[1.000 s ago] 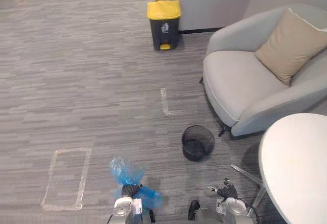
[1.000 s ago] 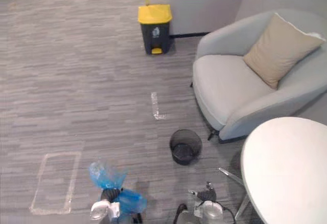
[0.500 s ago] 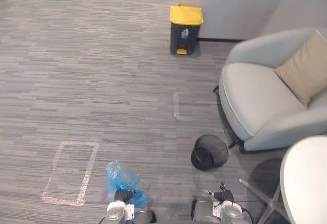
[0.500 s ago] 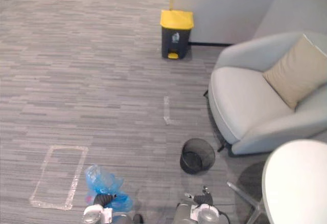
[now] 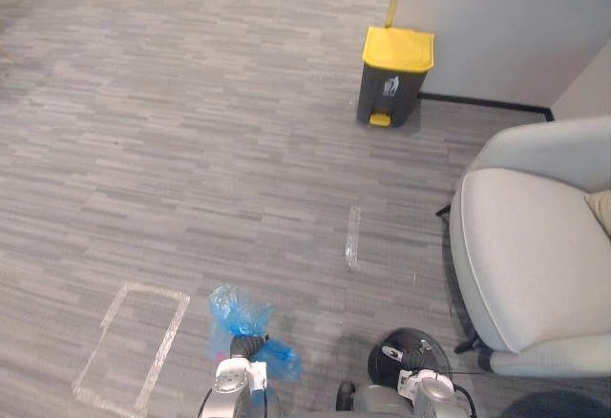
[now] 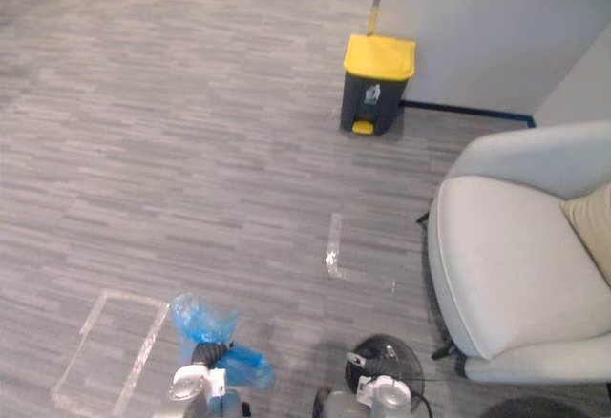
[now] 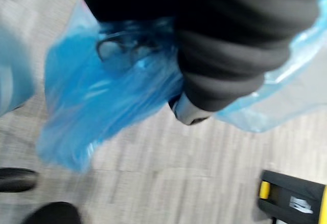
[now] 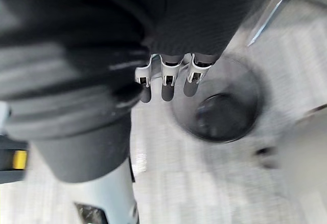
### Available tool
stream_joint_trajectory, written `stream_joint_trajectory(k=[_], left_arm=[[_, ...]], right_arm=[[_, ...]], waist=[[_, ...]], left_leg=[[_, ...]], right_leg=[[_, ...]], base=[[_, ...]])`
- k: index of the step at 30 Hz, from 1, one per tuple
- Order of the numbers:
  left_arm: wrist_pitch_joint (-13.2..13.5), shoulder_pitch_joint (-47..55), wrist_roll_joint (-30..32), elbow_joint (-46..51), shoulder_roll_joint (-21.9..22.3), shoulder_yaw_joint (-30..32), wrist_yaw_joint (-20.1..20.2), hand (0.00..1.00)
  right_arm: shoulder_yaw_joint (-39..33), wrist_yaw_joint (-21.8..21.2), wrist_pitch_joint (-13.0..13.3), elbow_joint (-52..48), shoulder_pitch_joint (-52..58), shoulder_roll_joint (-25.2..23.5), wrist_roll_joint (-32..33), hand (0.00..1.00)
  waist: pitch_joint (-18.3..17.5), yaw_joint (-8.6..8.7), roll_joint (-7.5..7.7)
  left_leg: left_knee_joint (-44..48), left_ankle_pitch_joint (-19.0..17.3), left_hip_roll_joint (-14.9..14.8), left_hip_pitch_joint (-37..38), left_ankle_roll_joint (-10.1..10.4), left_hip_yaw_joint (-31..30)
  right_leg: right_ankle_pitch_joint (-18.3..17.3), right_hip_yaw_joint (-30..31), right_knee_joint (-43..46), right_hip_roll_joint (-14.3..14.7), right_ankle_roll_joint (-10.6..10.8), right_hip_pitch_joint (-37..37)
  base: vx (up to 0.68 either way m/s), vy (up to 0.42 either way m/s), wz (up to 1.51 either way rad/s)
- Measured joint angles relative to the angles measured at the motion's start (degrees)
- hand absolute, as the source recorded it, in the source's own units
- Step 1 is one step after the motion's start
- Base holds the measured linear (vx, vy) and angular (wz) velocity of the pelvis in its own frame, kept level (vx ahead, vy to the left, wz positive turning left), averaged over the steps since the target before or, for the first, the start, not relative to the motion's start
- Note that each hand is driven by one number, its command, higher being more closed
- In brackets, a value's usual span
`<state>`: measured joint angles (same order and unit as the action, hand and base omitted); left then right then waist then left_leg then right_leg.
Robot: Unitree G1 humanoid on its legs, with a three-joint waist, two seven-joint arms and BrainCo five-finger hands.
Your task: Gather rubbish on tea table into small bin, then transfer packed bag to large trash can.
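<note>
- Crumpled blue plastic bag [image 5: 235, 309] at 7 o'clock, off the grey carpet floor [image 5: 172, 132], neck gripped by curled fingers of left hand [image 5: 245, 345]; probably for keeping the rubbish inside while carried.
- Right hand [image 8: 167, 83] at 5 o'clock, fingers relaxed and empty, hanging over round black mesh bin [image 8: 230, 116].
- Dark large trash can with yellow lid [image 5: 393, 74] at 1 o'clock, well apart, lid closed.

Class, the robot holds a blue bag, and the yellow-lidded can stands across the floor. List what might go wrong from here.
The lid of the yellow-lidded can is shut, so the blue bag may not go in. The left hand grips thin bunched plastic; it may slip or tear. The mesh bin stands close by the right hand and might be knocked.
</note>
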<state>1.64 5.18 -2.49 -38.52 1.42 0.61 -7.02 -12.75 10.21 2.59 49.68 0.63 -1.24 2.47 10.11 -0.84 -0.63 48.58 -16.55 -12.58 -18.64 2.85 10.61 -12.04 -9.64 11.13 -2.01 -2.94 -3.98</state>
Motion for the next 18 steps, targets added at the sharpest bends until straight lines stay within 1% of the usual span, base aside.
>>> stream_joint_trajectory(k=[1,2,3,4,5,6,7,8,9,10,11,12,13,14,15,16,17,18], left_arm=[[0.00,-0.02,0.01,0.05,0.06,0.16,0.00,1.00],[-0.06,0.05,0.07,-0.08,0.20,0.45,-0.06,1.00],[-0.07,0.12,0.09,-0.31,0.44,0.39,-0.08,1.00],[-0.07,-0.14,0.12,-1.65,0.44,-0.20,-0.11,1.00],[-0.17,-0.26,0.12,-2.04,0.27,-0.28,-0.11,1.00],[-0.48,-1.07,0.12,-2.90,-0.18,-0.21,-0.32,1.00],[-0.48,-1.14,0.13,-2.90,-0.33,-0.24,-0.37,1.00],[-0.52,-1.02,0.14,-2.89,-0.59,-0.69,-0.41,1.00],[-0.73,-0.87,0.14,-2.89,-1.14,-1.81,-0.51,1.00],[-0.83,-0.87,0.14,-2.89,-1.44,-2.29,-0.50,1.00],[-1.05,-0.91,0.11,-2.90,-2.13,-2.81,-0.64,1.00],[-1.15,-0.93,0.12,-2.90,-2.28,-2.81,-0.65,1.00],[-1.46,-1.07,0.12,-3.00,-2.41,-2.79,-0.75,1.00],[-1.46,-1.49,0.10,-3.36,-2.33,-2.72,-1.10,1.00],[-1.45,-1.95,0.11,-4.07,-2.35,-2.54,-1.55,1.00],[-1.46,-2.22,0.11,-4.57,-2.41,-2.39,-1.65,1.00],[-1.45,-2.93,0.12,-6.01,-3.03,-2.08,-1.73,1.00],[-1.44,-2.99,0.11,-6.16,-3.24,-2.10,-1.72,1.00]], right_arm=[[-0.08,0.00,-0.03,-0.39,-0.32,-0.22,0.03,0.00],[-0.61,0.09,-0.05,-1.27,0.18,-1.02,0.02,0.00],[-0.63,0.18,0.02,-1.41,0.61,-0.86,0.01,0.00],[-0.56,0.49,-0.16,-0.06,0.51,-0.97,0.01,0.00],[-0.50,0.46,-0.29,0.19,0.52,-1.14,-0.01,0.00],[-0.58,0.47,-0.42,0.45,1.05,-2.01,-0.07,0.00],[-0.57,0.47,-0.43,0.46,1.17,-2.22,-0.12,0.00],[-0.34,0.34,-0.52,0.51,1.50,-2.33,-0.18,0.00],[-0.21,0.19,-0.57,0.52,1.77,-2.33,-0.21,0.00],[-0.17,0.13,-0.57,0.63,1.89,-2.33,-0.21,0.00],[-0.29,-0.08,-0.56,0.23,2.05,-2.27,-0.29,0.00],[-0.39,-0.05,-0.55,0.05,1.98,-2.32,-0.26,0.00],[-0.50,-0.06,-0.50,-0.37,2.09,-2.33,-0.29,0.00],[-0.62,-0.03,-0.41,-0.88,1.89,-2.27,-0.31,0.00],[-0.64,-0.04,-0.37,-0.94,1.72,-2.18,-0.30,0.00],[-0.67,-0.04,-0.37,-0.93,1.70,-2.13,-0.31,0.00],[-0.68,-0.01,-0.37,-0.75,1.39,-2.03,-0.30,0.00],[-0.65,0.00,-0.36,-0.64,1.37,-2.05,-0.32,0.00]], waist=[[0.05,-0.09,0.09],[0.20,-0.53,0.43],[0.03,-0.77,0.37],[-1.06,-1.81,0.40],[-1.26,-1.57,0.72],[-1.95,-1.50,2.30],[-1.82,-1.86,2.60],[-1.75,-1.98,2.94],[-1.69,-1.82,2.92],[-1.67,-1.75,2.92],[-1.33,-0.80,2.43],[-1.35,-0.31,2.57],[-1.47,0.74,2.83],[-1.43,0.88,2.85],[-1.35,0.91,2.70],[-1.29,0.93,2.60],[-1.24,1.17,2.40],[-1.25,1.25,2.63]], left_leg=[[-2.09,-0.07,0.33,-1.00,-0.11,-0.07],[-10.95,0.92,2.01,-1.67,0.95,-0.61],[-16.32,2.42,2.71,-1.24,1.67,-1.45],[-21.53,8.73,4.17,-1.21,1.49,-3.53],[-21.55,8.18,4.40,-1.15,1.15,-3.25],[-21.43,5.38,5.67,0.25,0.85,-0.54],[-21.72,4.99,5.80,1.40,0.55,0.70],[-22.14,3.94,6.13,3.40,-0.07,2.04],[-22.89,2.13,6.39,6.57,-0.79,3.71],[-23.43,1.37,6.58,7.94,-1.12,4.13],[-25.58,0.33,6.80,12.41,-1.37,4.77],[-26.16,0.24,6.88,13.48,-1.20,4.79],[-28.53,-0.16,6.88,16.91,-0.95,4.91],[-30.96,-0.45,6.70,20.05,-0.82,5.27],[-32.76,-0.43,6.42,22.29,-0.81,5.67],[-33.75,-0.42,6.30,23.33,-0.78,5.83],[-36.28,-0.40,6.00,26.39,-0.72,6.02],[-36.79,-0.40,6.25,27.04,-0.71,5.91]], right_leg=[[-0.13,0.56,-0.57,-0.35,0.20,-0.69],[-1.00,1.84,-1.54,-1.57,1.67,-2.31],[-1.55,2.47,-1.52,-1.73,2.61,-2.48],[-5.26,6.64,-0.63,-2.67,6.44,-2.77],[-5.39,6.93,-0.35,-3.12,6.20,-2.62],[-5.33,8.95,4.48,-5.27,6.18,-0.86],[-5.27,10.04,7.32,-5.79,6.23,0.25],[-4.83,11.45,12.88,-6.51,6.68,2.21],[-2.02,12.05,23.38,-7.37,9.96,6.69],[0.28,12.05,28.64,-7.70,10.96,8.91],[0.36,10.98,40.42,-7.84,11.50,14.77],[0.01,10.23,41.91,-7.81,11.17,15.88],[-1.68,7.49,43.72,-7.18,9.61,18.83],[-3.22,4.63,42.04,-6.44,7.86,21.89],[-3.88,2.37,38.50,-5.85,6.72,23.67],[-4.00,1.33,36.32,-5.51,6.43,24.41],[-1.28,-1.23,23.33,-3.76,4.89,26.26],[0.59,-1.36,19.56,-3.37,4.72,25.92]], base=[[0.40,0.208,-0.39],[0.27,0.182,-0.39],[0.46,0.381,-0.83],[0.26,0.256,-0.61],[0.43,0.361,-0.72],[0.32,0.221,-0.37],[0.40,0.276,-0.62],[0.30,0.212,-0.66],[0.35,0.234,-0.61],[0.42,0.222,-0.48],[0.43,0.148,-0.19],[0.46,0.062,-0.02],[0.49,0.000,0.10],[0.53,-0.053,0.08],[0.36,-0.048,0.00],[0.48,-0.086,0.04],[0.40,-0.080,0.09],[0.62,-0.138,0.23]])
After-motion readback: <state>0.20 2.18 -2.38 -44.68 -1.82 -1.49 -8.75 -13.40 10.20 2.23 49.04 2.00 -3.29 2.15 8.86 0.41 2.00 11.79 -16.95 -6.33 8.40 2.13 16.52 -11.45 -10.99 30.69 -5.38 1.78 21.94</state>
